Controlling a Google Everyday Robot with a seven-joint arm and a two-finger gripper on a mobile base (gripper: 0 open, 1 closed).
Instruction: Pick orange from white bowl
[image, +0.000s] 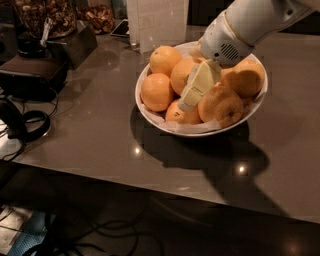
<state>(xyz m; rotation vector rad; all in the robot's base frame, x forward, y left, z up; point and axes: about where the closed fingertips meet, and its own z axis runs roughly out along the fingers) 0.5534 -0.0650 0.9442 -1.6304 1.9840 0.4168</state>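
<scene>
The white bowl (150, 111) stands on the grey-brown counter, lined with white paper and holding several oranges. My gripper (196, 90) reaches down from the upper right into the middle of the pile. It lies against a large orange (181, 74) at the centre, whose right side it hides, and its tip rests above a smaller orange (176, 114) at the front. A stem button shows on more than one orange, so I cannot tell which is the task's orange. Other oranges lie at the left (156, 92), back (165, 59), and right (221, 105).
A tall translucent container (157, 22) stands just behind the bowl. A dark stand with bowls of nuts (47, 37) is at the back left. Headphones and cables (22, 122) lie at the counter's left edge. The counter's front edge (150, 187) runs below the bowl.
</scene>
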